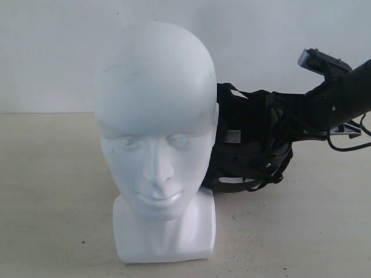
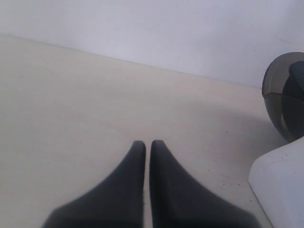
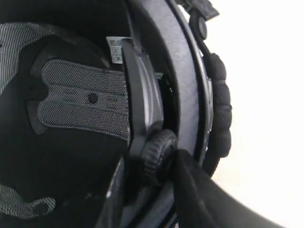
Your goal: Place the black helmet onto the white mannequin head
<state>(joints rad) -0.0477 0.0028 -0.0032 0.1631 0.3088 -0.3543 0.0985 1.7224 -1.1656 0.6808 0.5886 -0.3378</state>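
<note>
I see the white mannequin head (image 1: 155, 116) standing upright on its square base at the front middle of the table (image 1: 52, 174), face toward the exterior camera. The black helmet (image 1: 243, 145) lies on the table just behind it and to its right as that view shows it, partly hidden by the head, with its open underside and straps turned toward the camera. It is not on the head.

My right arm (image 1: 348, 92) reaches in from the right, and the right gripper (image 1: 284, 124) sits at the helmet's rim. The right wrist view looks straight into the shell: grey mesh padding (image 3: 80, 102), a small white label (image 3: 114, 50) and a ridged adjuster knob (image 3: 156, 154). One dark finger (image 3: 199, 190) lies against the rim beside that knob. I cannot tell whether the jaws have clamped the rim.

The left gripper (image 2: 147, 145) hangs over bare table with its fingers drawn together, only a thin slit between them, holding nothing. Off to its side that camera catches a corner of the head's base and the helmet's smoky visor (image 2: 280, 90).
</note>
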